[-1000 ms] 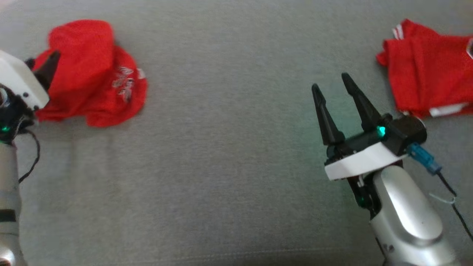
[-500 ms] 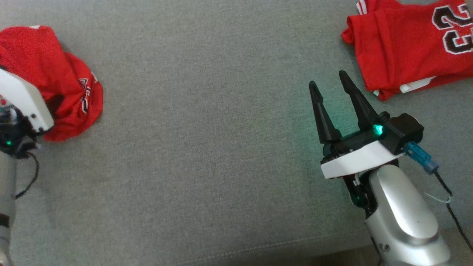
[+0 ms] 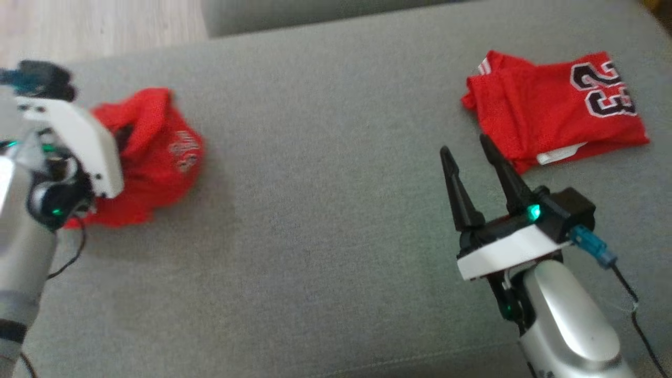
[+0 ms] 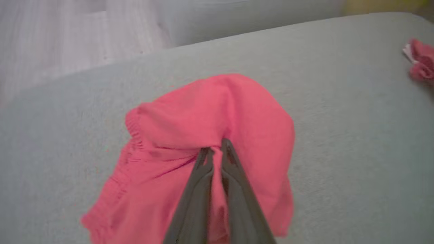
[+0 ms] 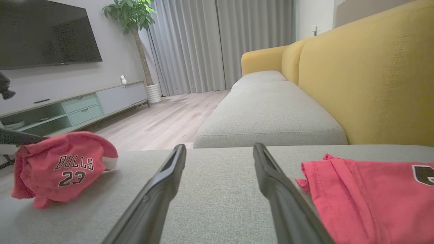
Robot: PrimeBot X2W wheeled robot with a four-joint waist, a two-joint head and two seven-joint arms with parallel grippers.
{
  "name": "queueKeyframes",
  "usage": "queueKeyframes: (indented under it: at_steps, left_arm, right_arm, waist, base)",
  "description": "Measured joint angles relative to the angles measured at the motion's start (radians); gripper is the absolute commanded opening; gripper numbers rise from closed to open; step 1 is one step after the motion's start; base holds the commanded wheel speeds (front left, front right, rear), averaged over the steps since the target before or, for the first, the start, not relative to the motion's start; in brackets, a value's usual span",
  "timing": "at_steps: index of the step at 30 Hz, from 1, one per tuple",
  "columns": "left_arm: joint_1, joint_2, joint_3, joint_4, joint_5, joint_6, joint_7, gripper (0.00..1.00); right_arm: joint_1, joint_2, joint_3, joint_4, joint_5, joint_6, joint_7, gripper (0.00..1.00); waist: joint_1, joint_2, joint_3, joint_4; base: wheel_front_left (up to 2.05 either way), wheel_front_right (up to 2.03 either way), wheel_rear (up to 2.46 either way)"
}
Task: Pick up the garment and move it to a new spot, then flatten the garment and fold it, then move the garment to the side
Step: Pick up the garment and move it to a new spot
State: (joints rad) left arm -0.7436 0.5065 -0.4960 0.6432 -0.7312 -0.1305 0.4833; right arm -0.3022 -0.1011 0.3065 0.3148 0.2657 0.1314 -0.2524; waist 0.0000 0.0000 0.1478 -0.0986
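Left pincer [image 4: 215,149]: clenched, tips nipped onto a ridge of the red Bulls garment [image 4: 217,108]; cloth bunches round the fingers and hangs off them in a crumpled hood, with a gathered elastic edge on one side. Its lower folds seem to touch the grey sofa seat [image 3: 325,210], though I can't be certain.

Right pincer [image 3: 464,144]: fingers spread wide with nothing between them, hovering just short of the near edge of the folded number-23 jersey [image 3: 551,115].

The garment sits well apart from that jersey, across the seat on the robot's left.

Progress, as judged: early. The grasp is made, so the pick-up is under way; the carry to a new spot, flattening, folding and the move aside are all left. The folded jersey reads as a separate piece, already tidy
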Motion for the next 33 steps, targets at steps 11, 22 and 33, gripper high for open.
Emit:
queueKeyframes:
  at_steps: [11, 22, 33]
  left_arm:
    - [-0.020, 0.015, -0.251, -0.439, -0.057, -0.001, -0.048, 0.00]
    - [0.092, -0.054, -0.487, -0.340, -0.037, -0.001, -0.301, 1.00]
    - [0.076, 0.013, -0.350, -0.383, -0.055, 0.127, -0.549, 1.00]
  right_arm:
    - [0.036, -0.007, 0.002, 0.006, 0.016, 0.000, 0.000, 1.00]
    - [0.046, -0.007, 0.012, 0.017, 0.025, 0.000, 0.000, 1.00]
    - [0.048, -0.011, -0.027, 0.004, 0.025, 0.000, 0.000, 1.00]
  waist:
    - [0.0000, 0.0000, -0.094, -0.056]
    - [0.0000, 0.0000, -0.056, -0.097]
    - [0.0000, 0.0000, -0.066, -0.025]
  base:
    - [0.00, 0.00, 0.00]
    - [0.00, 0.00, 0.00]
    - [0.00, 0.00, 0.00]
